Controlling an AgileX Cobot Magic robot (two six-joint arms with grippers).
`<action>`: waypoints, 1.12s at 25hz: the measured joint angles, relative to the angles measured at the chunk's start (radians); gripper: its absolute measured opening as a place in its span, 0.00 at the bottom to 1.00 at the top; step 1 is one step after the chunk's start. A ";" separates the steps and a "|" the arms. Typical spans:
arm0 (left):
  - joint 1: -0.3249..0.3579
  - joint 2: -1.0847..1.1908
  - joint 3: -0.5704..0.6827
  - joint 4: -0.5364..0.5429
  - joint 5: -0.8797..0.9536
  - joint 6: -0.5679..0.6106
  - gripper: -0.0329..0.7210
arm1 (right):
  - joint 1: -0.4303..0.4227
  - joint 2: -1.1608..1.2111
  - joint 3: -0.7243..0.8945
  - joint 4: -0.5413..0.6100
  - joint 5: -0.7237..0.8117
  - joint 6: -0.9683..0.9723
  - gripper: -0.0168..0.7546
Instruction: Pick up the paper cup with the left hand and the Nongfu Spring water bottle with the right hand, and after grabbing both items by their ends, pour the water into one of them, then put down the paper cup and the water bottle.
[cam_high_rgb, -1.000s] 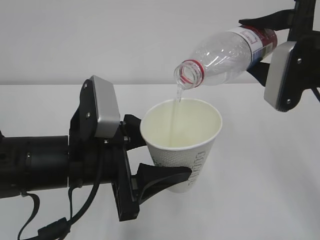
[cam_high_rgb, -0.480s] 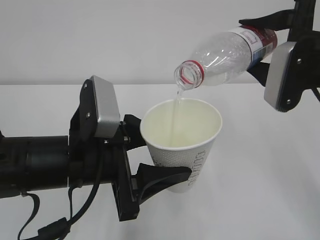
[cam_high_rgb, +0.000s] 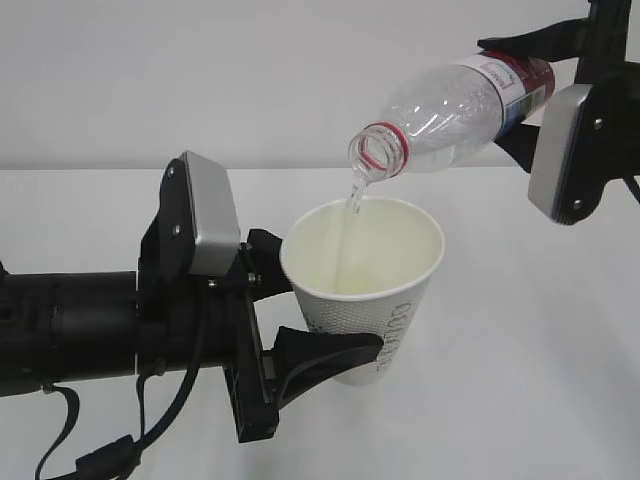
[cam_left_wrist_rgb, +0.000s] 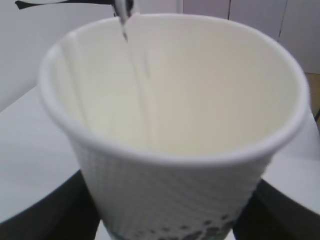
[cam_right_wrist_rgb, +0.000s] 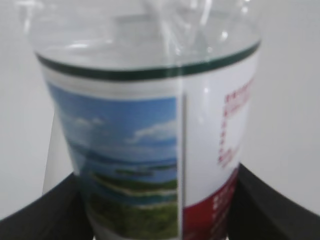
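White table (cam_high_rgb: 560, 330) lies under everything, and any spill lands there. Taking the paper cup (cam_high_rgb: 364, 288) as your landmark: your left hand (cam_high_rgb: 325, 330) clamps its lower wall from the left and holds it upright, off the table. Up and to the cup's right, your right hand (cam_high_rgb: 520, 90) grips the labelled end of the Nongfu Spring water bottle (cam_high_rgb: 455, 100), tipped so its open mouth hangs just above the cup's far rim. A thin stream of water (cam_high_rgb: 350, 215) falls inside that rim. Drift the bottle backward and the stream probably misses; squeeze the thin cup harder and it may buckle.
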 joint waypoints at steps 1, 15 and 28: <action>0.000 0.000 0.000 0.000 0.000 0.000 0.74 | 0.000 0.000 0.000 0.000 0.000 0.000 0.67; 0.000 0.000 0.000 0.000 0.000 0.000 0.74 | 0.000 0.000 0.000 0.000 0.000 -0.001 0.67; 0.000 0.000 0.000 0.000 -0.002 0.000 0.74 | 0.000 0.000 0.000 0.000 0.000 -0.001 0.67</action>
